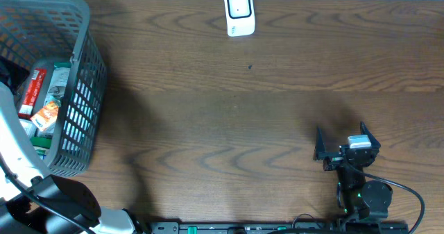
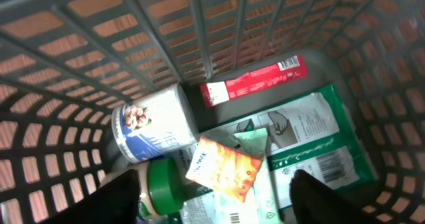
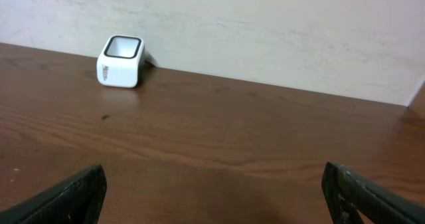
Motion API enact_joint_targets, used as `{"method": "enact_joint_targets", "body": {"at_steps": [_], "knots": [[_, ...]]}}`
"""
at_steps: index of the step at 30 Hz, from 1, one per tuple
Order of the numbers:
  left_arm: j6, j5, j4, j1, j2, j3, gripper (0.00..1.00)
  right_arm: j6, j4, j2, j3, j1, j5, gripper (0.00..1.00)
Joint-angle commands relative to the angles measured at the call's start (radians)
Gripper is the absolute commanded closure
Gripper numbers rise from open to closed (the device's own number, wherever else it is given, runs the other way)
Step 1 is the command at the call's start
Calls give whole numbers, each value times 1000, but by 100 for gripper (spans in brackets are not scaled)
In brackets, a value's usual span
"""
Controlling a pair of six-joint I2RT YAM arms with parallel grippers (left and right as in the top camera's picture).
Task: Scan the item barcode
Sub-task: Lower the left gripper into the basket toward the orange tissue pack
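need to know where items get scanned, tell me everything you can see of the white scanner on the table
The white scanner is a small box with rounded corners, plastic by its look. It has a dark-rimmed window on its upward face and faint grey print on one side. It stands on the wooden table at the far edge, close to the pale wall. Only the table touches it.

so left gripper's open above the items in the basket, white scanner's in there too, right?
No: the white scanner stands on the table near its far edge, outside the basket, per the overhead view. The left gripper is open above the items.
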Motion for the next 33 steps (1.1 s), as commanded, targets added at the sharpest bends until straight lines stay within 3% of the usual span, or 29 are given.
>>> {"method": "enact_joint_targets", "body": {"at_steps": [1,10,33], "knots": [[39,5,-1,4,21,16,22,14,-3,0,-1,-4,-3,1],[39,5,6,4,62,16,15,14,-3,0,-1,-4,-3,1],[39,5,128,4,63,9,14,14,-3,0,-1,-4,-3,1]]}}
